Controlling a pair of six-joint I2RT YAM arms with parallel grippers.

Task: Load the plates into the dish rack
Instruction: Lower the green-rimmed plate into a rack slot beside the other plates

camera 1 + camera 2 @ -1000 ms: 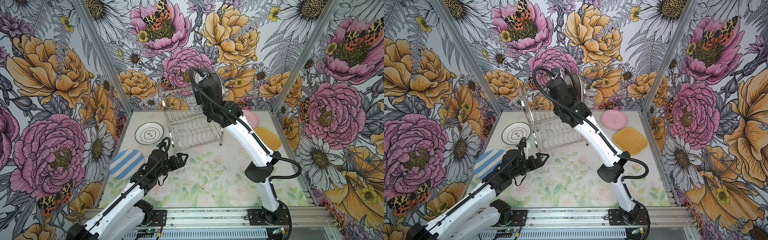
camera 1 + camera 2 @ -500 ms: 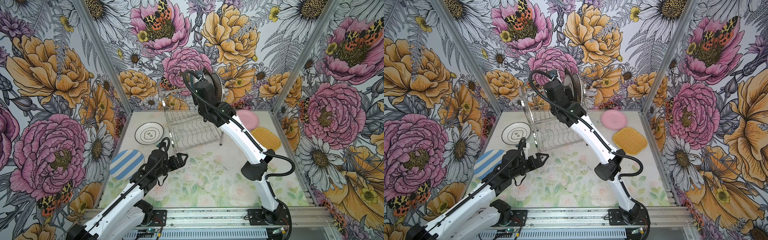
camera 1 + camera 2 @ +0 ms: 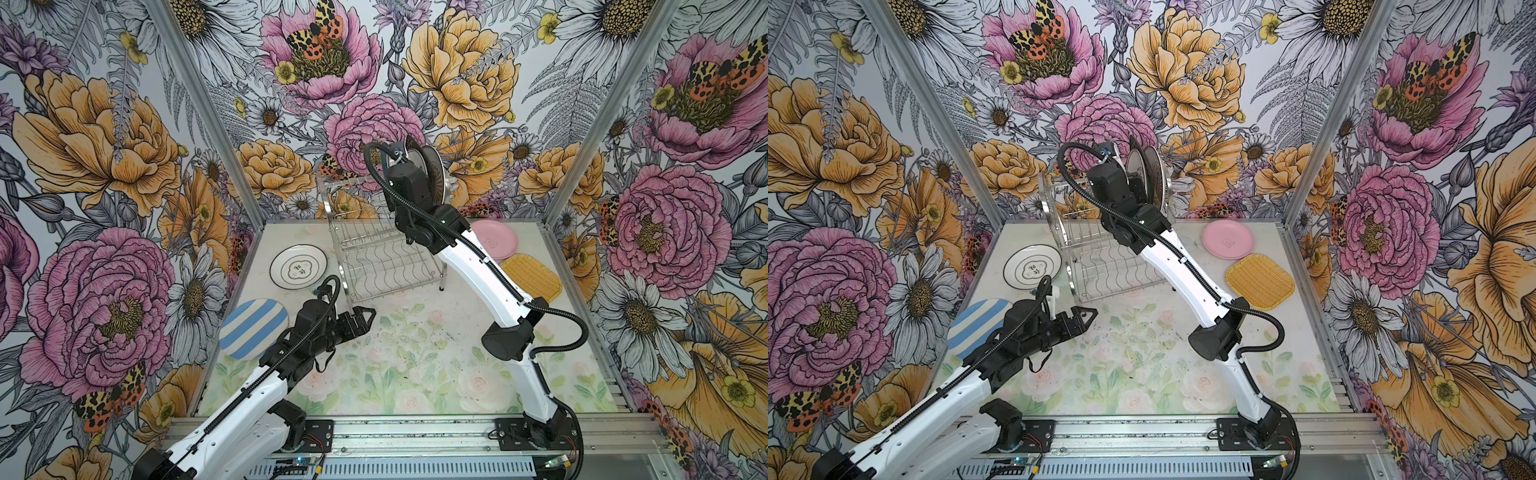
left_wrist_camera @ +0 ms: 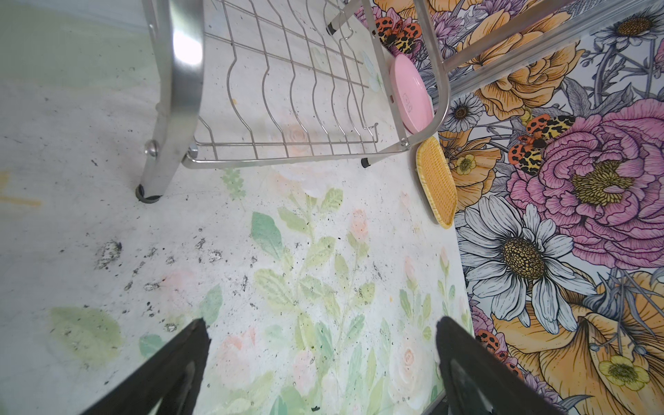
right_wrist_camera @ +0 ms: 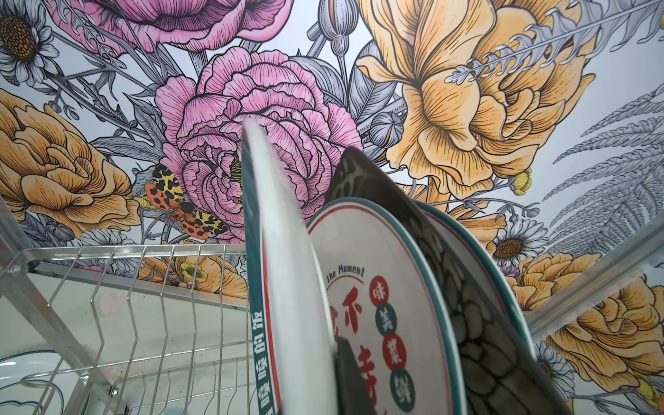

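Since a second ago the right arm (image 3: 478,266) has swung its wrist slightly leftward and lower at the upper tier of the dish rack (image 3: 380,262), while the left arm (image 3: 257,386) has kept its place. The floral worktop (image 3: 415,357) carries this two-tier steel wire rack on its far half.

Plates stand on edge at the right end of the upper tier. The right wrist view shows a printed white plate (image 5: 377,305) reading "The Moment", a black patterned plate (image 5: 467,323) just beyond it, and the teal rim of another past that.

The right pincer (image 5: 334,373) is pressed together on a teal-rimmed white plate (image 5: 287,287), held upright just left of those. Only one black finger shows, against the plate's face. Whether the plate's lower edge sits in a slot I cannot tell.

Four plates lie flat on the worktop:
- a black-ringed white plate (image 3: 298,267) just left of the rack
- a blue-white striped plate (image 3: 253,329) nearer on the left
- a pink plate (image 3: 494,240) at the far right
- a yellow woven-look plate (image 3: 532,277) just nearer than the pink one

The left pincer (image 4: 321,323) hovers spread wide and empty above the worktop, near the rack's near-left foot.
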